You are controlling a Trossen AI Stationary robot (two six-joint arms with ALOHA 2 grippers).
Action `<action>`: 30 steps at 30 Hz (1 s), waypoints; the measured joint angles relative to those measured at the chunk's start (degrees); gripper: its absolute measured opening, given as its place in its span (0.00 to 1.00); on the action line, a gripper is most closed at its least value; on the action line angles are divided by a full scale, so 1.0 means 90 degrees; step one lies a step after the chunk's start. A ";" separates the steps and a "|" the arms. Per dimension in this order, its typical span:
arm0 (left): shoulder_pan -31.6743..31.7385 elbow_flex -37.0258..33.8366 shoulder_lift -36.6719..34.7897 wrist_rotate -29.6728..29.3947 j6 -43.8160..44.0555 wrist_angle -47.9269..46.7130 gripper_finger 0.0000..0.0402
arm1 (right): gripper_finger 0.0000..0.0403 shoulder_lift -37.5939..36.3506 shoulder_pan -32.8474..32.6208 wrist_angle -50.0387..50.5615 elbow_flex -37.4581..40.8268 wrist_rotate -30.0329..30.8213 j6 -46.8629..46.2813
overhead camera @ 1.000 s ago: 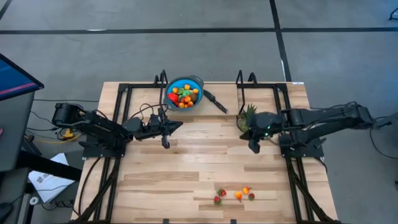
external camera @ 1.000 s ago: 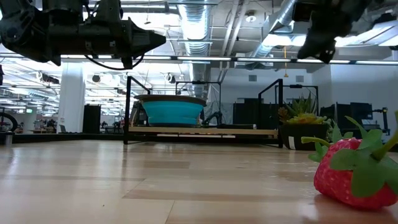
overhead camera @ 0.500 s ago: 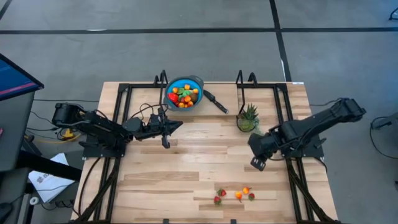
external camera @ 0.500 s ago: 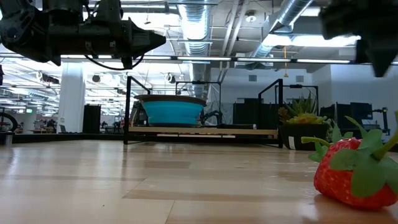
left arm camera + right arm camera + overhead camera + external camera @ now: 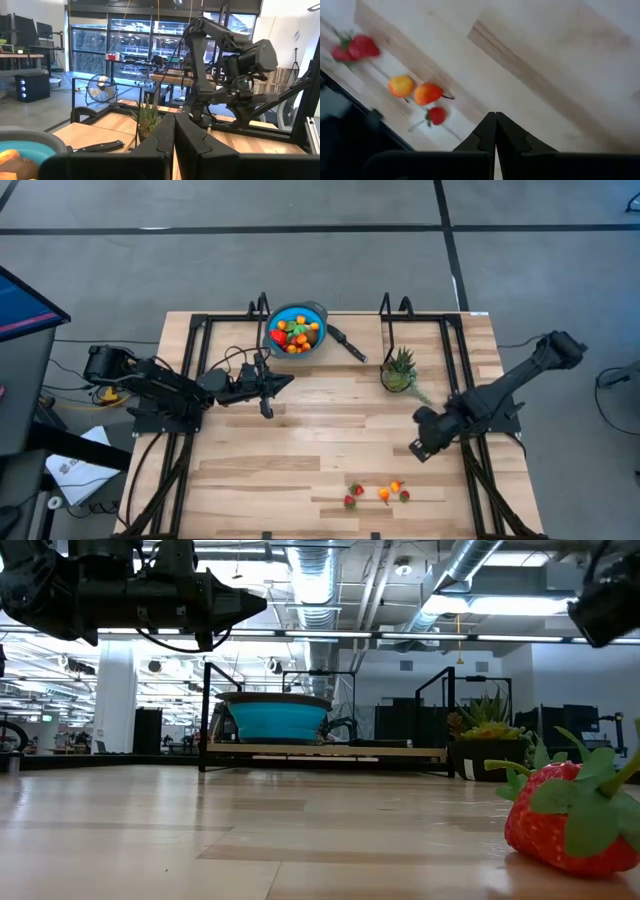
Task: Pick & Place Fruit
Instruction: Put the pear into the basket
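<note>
— Where is the fruit right now?

— In two lots. A small cluster of tiny toy fruits, red strawberries and orange pieces, lies loose on the pale wooden plank table near its front edge, towards the right side. The rest, a heap of orange, red and green toy fruit, sits in the round blue bowl with a grey rim at the back of the table, left of centre.

— And the loose cluster, how does it look up close?

— In the right wrist view there are two red strawberries together, then an orange piece just beside an orange-red one, and a small red piece near those. In the low view one red strawberry with green leaves rests on the table.

— What about the hands?

— The right hand hangs above the table, near the loose cluster and behind it, with its fingers pressed together and holding nothing. The left hand waits over the table's left half, in front of the bowl, its fingers likewise closed and empty.

— Anything else nearby?

— A spiky-leaved green plant in a small pot stands towards the back on the right side, well apart from the loose fruit.
</note>
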State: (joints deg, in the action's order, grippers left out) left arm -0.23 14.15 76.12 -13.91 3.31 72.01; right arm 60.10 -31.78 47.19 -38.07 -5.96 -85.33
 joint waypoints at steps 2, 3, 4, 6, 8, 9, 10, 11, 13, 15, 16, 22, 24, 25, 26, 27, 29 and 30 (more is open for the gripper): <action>0.0000 0.0000 0.0000 0.0000 0.0000 0.0002 0.00 | 0.00 -0.0182 -0.0137 -0.0217 0.0176 -0.0002 -0.0719; 0.0000 0.0000 0.0000 0.0000 0.0000 0.0000 0.00 | 0.00 -0.0253 -0.0208 -0.0288 0.0226 -0.0010 -0.1073; 0.0000 0.0000 0.0000 0.0002 0.0000 0.0000 0.00 | 0.00 -0.0302 -0.0282 -0.0320 0.0242 -0.0014 -0.1384; 0.0000 0.0000 0.0000 0.0002 0.0000 0.0002 0.00 | 0.00 -0.0350 -0.0417 -0.0432 0.0244 -0.0012 -0.1855; 0.0000 0.0000 0.0000 0.0007 0.0000 0.0000 0.00 | 0.00 -0.0332 -0.0550 -0.0532 0.0244 0.0026 -0.2101; 0.0000 0.0000 0.0000 0.0021 0.0000 0.0001 0.00 | 0.00 -0.0290 -0.0611 -0.0567 0.0243 0.0138 -0.2163; 0.0000 0.0000 0.0000 0.0024 0.0000 0.0002 0.00 | 0.00 -0.0228 -0.0667 -0.0559 0.0242 0.0321 -0.2182; 0.0000 0.0000 0.0000 0.0024 0.0000 0.0002 0.00 | 0.00 -0.0143 -0.0715 -0.0560 0.0244 0.0528 -0.2194; 0.0000 0.0000 0.0000 0.0024 -0.0002 0.0002 0.00 | 0.03 0.0066 -0.0811 -0.0685 0.0244 0.0747 -0.2195; 0.0000 0.0000 0.0002 0.0022 -0.0001 0.0001 0.00 | 0.07 0.0269 -0.0860 -0.0856 0.0244 0.0769 -0.2199; 0.0000 0.0000 0.0000 0.0022 -0.0002 0.0002 0.00 | 0.10 0.0381 -0.0867 -0.0990 0.0236 0.0768 -0.2191; 0.0000 0.0000 0.0001 0.0019 -0.0002 0.0002 0.00 | 0.17 0.0976 -0.0901 -0.1289 -0.0195 0.1021 -0.1742; 0.0000 0.0000 0.0000 0.0019 -0.0002 0.0002 0.00 | 0.14 0.1239 -0.0940 -0.1191 -0.0412 0.1118 -0.1525; 0.0000 0.0000 0.0000 0.0017 -0.0002 0.0002 0.00 | 0.12 0.1394 -0.0967 -0.1120 -0.0525 0.1157 -0.1479; 0.0000 0.0000 0.0000 0.0017 -0.0002 0.0002 0.00 | 0.10 0.1545 -0.0975 -0.1054 -0.0631 0.1166 -0.1434; 0.0000 0.0000 0.0001 0.0017 -0.0002 0.0002 0.00 | 0.07 0.1701 -0.1001 -0.1007 -0.0734 0.1168 -0.1354; 0.0000 0.0000 0.0000 0.0013 -0.0002 0.0002 0.00 | 0.02 0.2019 -0.1062 -0.0947 -0.0981 0.1173 -0.1305; 0.0000 0.0000 0.0000 0.0003 -0.0002 0.0002 0.00 | 0.01 0.2161 -0.1103 -0.0934 -0.1096 0.1176 -0.1305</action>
State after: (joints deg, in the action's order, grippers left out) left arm -0.23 14.15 76.12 -13.89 3.29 72.03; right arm 79.55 -41.71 38.79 -47.94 4.62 -97.08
